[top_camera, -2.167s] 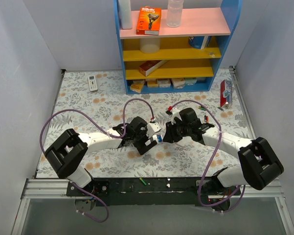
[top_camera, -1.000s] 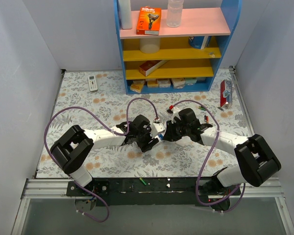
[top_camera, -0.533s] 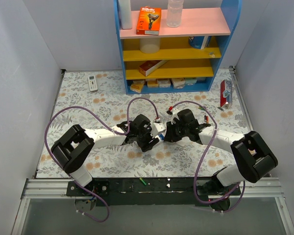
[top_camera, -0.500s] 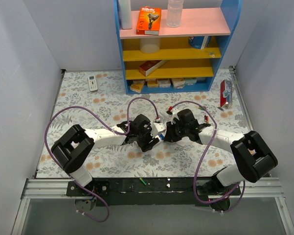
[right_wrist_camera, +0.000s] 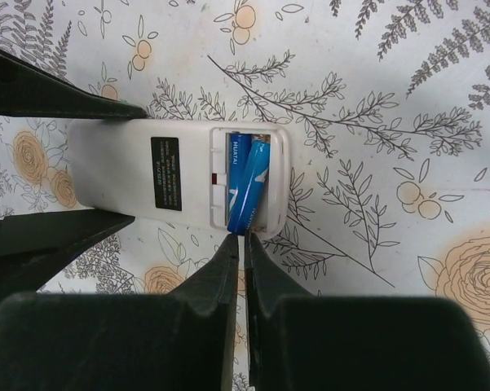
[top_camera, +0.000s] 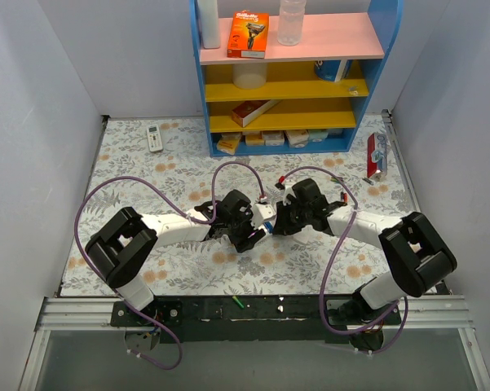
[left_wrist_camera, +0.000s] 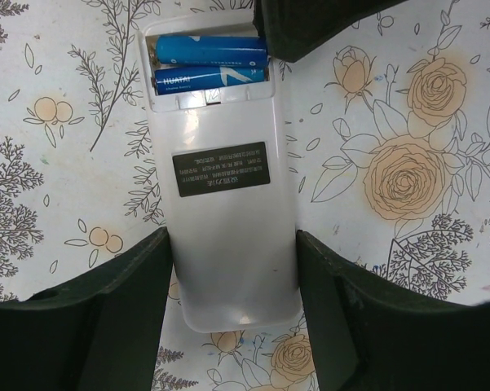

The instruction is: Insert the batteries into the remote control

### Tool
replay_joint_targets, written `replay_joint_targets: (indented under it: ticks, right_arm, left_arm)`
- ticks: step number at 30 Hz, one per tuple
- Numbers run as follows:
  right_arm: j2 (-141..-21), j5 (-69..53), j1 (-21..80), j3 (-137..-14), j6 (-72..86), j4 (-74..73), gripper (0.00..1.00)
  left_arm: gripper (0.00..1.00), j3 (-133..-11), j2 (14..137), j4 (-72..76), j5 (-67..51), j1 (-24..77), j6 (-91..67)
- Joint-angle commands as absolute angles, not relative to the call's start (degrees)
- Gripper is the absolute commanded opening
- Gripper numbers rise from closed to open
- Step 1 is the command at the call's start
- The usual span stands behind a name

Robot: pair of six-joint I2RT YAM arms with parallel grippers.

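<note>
- Our left gripper (left_wrist_camera: 234, 238) clamps the remote (left_wrist_camera: 224, 134), back up.
- One blue battery lies in its recess, the other tilted across it.
- Our right gripper (right_wrist_camera: 241, 240) is pinched closed beside them.

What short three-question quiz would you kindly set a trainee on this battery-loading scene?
1. True or false: one blue battery lies inside the remote control, the other tilted across it.
2. Multiple choice: the left gripper is
A) clamped across the remote's body, one finger on each long side
B) hanging over the shelf unit
C) closed on a loose battery
3. Short answer: which face of the remote is turned up?

Key: 1 true; 2 A; 3 the plain white back, with its dark label.
</note>
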State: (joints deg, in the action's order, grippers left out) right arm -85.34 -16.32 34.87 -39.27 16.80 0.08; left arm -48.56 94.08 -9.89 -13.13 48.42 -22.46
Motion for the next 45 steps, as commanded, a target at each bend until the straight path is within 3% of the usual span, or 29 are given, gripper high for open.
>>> replay_joint_targets:
  ticks: [1,10,38,45]
  right_arm:
    - [-87.2,-14.5,34.8,-42.9,16.7,0.1,0.09]
    - [-90.5,-12.2,34.7,-46.4,18.1,-5.4,0.01]
    - [-100.5,-8.0,35.2,-59.6,18.5,-21.5,0.01]
    - [-95.2,-6.8,35.0,-56.1,18.5,-20.5,0.01]
  left_arm:
    - [0.18,-48.8,94.7,-13.2,-17.5,48.5,-22.2]
    - [0.15,-49.1,95.2,-14.1,-20.3,48.5,-22.0]
    - [0.14,-49.2,94.1,-14.6,-20.9,48.9,-21.9]
    - [0.14,-49.2,94.1,-14.4,-19.1,48.9,-22.1]
